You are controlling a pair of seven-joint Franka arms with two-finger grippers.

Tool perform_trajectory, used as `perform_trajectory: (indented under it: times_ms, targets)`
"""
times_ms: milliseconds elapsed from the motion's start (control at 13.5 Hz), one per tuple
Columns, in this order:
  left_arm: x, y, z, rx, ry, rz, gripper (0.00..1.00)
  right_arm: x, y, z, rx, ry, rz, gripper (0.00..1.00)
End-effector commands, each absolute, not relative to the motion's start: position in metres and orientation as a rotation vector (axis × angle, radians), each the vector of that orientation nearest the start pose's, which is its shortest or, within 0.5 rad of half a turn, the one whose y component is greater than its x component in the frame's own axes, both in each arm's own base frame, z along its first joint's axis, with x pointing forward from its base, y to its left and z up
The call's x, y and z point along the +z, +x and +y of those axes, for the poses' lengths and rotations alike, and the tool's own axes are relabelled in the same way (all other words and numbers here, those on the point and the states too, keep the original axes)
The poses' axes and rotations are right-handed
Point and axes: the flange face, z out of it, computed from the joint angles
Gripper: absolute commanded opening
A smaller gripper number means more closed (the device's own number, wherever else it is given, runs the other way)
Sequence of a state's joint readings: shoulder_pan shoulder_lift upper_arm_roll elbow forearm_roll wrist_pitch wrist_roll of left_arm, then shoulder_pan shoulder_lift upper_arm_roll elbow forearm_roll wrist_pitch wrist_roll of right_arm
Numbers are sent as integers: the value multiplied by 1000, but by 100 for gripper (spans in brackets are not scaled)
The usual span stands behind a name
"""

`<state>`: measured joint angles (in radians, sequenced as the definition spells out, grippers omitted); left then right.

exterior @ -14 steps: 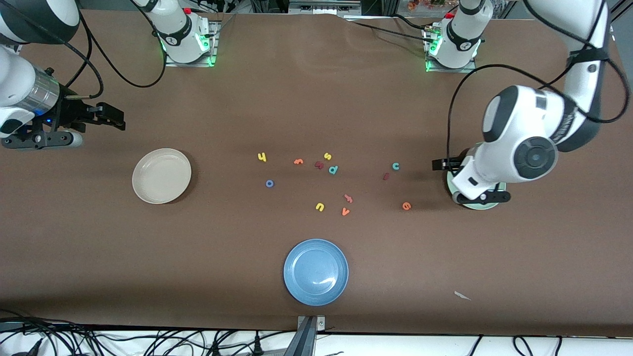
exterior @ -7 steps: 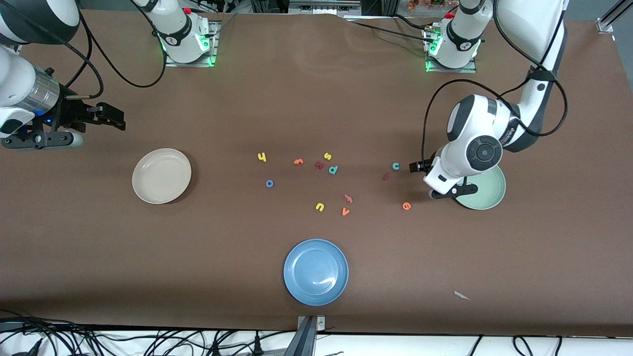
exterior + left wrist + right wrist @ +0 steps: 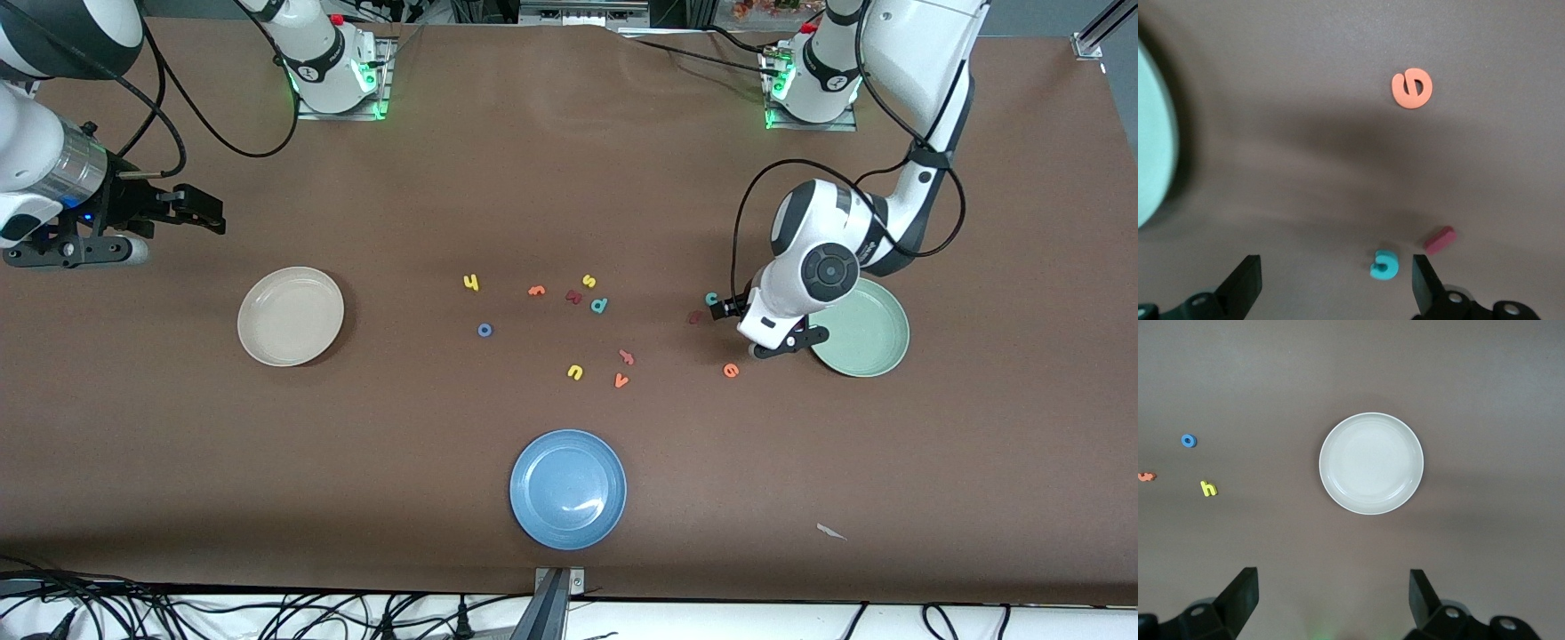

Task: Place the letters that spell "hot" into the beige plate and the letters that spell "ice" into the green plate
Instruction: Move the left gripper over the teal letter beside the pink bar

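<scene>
1. Right now the left pincer (image 3: 722,309) hangs low over the desk (image 3: 569,178) with its jaws spread wide and empty, just beside the teal c (image 3: 711,299) and the dark red i (image 3: 694,316).
2. Those two letters lie close together, apart from the green plate (image 3: 867,333), which sits toward the left arm's end of the desk; the orange e (image 3: 731,371) lies nearer the front camera.
3. The yellow h (image 3: 471,283), blue o (image 3: 484,330) and orange t (image 3: 536,290) sit mid-desk, well apart from the beige plate (image 3: 291,316). Both plates are empty.
4. The right pincer (image 3: 1331,593) waits, jaws wide, up over the beige plate's end.
5. I'd guess these foam bits are feather-light, soft and flat, so they could skid or flip; pinching the c across its outer curve looks safest.
</scene>
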<state>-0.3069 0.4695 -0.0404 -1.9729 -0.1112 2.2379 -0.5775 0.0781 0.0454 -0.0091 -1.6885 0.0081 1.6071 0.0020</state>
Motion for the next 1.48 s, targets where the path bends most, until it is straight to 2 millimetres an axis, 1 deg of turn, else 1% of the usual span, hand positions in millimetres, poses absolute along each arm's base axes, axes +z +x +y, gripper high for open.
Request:
perform_trajectory:
  times_ms: [0,74,148,222,369,443,517,591,665,813,1108,1182,1330,1404]
  targets:
    - [200,556,-212,329,-3087,-586,99,548,557,38,214,-3116,-95,100]
    - [195,553,-221,317,-3088,-597,99,548,557,38,216,-3115,-92,100]
    - [191,552,-224,311,-3084,-618,99,548,557,38,216,-3115,-92,100]
    - [190,552,-224,307,-3081,-635,99,548,557,38,216,-3115,-92,100]
    - [189,546,-220,330,-3074,-661,99,548,557,38,216,-3114,-97,100]
    - [189,537,-217,349,-3071,-677,98,548,557,38,216,-3114,-97,100]
    - [189,527,-214,317,-3080,-680,95,548,557,35,216,-3114,-90,100]
    - [187,510,-216,268,-3108,-658,95,548,557,35,216,-3116,-90,100]
    - [185,498,-217,230,-3131,-642,95,548,557,35,216,-3114,-90,100]
    - [185,495,-219,226,-3134,-636,98,548,557,35,216,-3114,-90,100]
    - [182,495,-221,234,-3135,-625,97,548,557,35,216,-3114,-90,100]
    - [180,495,-221,236,-3135,-623,95,548,557,35,216,-3114,-90,100]
    - [172,496,-223,250,-3129,-619,81,548,557,34,216,-3114,-87,100]
    - [168,498,-224,255,-3128,-617,79,548,557,34,216,-3114,-87,100]
